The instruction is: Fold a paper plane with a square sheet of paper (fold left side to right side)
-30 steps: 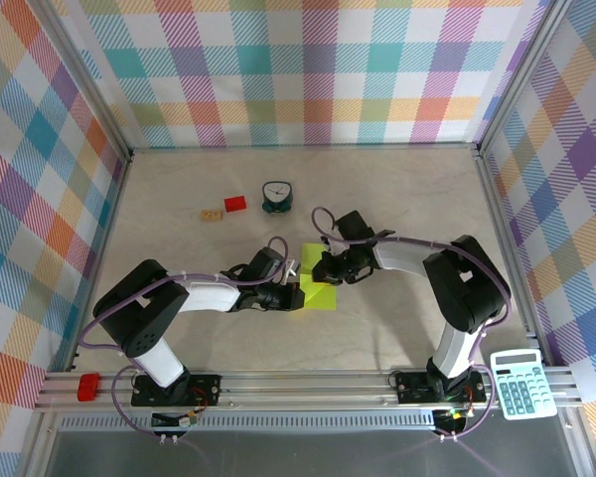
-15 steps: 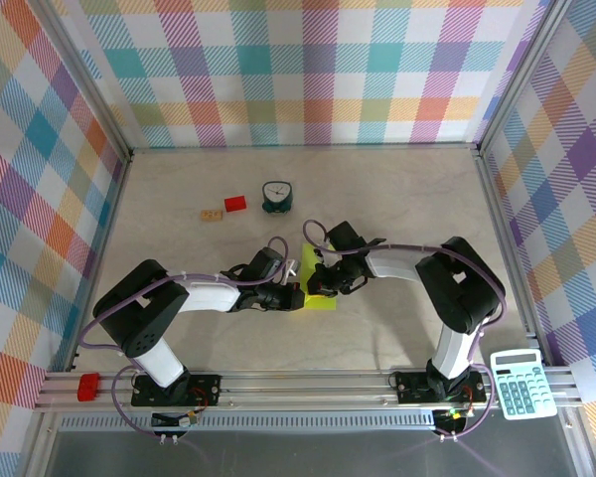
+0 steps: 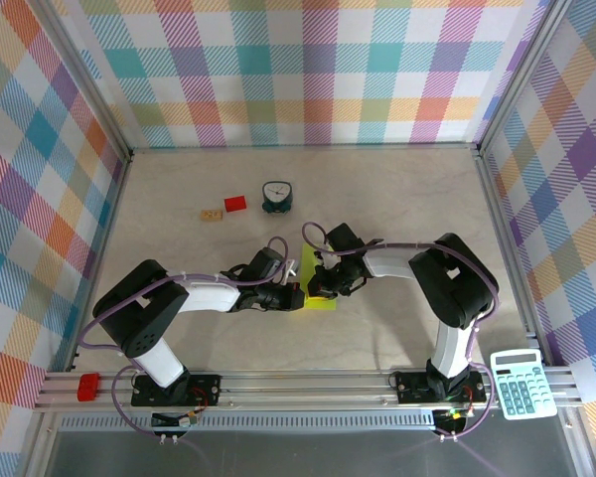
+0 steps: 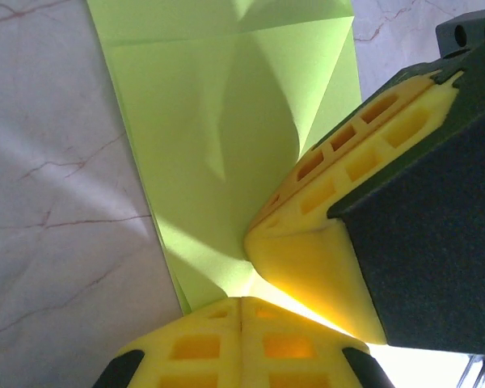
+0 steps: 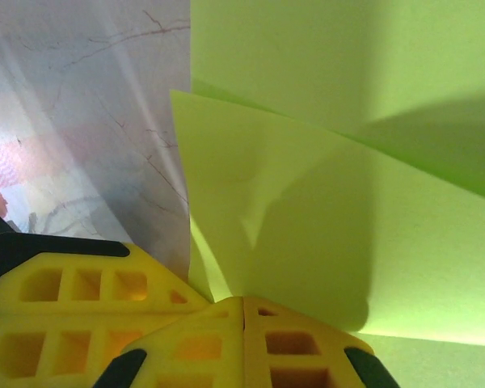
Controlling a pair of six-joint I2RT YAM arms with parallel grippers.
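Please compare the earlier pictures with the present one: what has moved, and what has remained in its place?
The right pincer, shut, moved left and a little toward the bases across the square sheet of paper, closer to the left pincer, so less paper shows. Nothing was visibly taken hold of or let go. The left pincer, also shut, the teal clock and the red block stayed.
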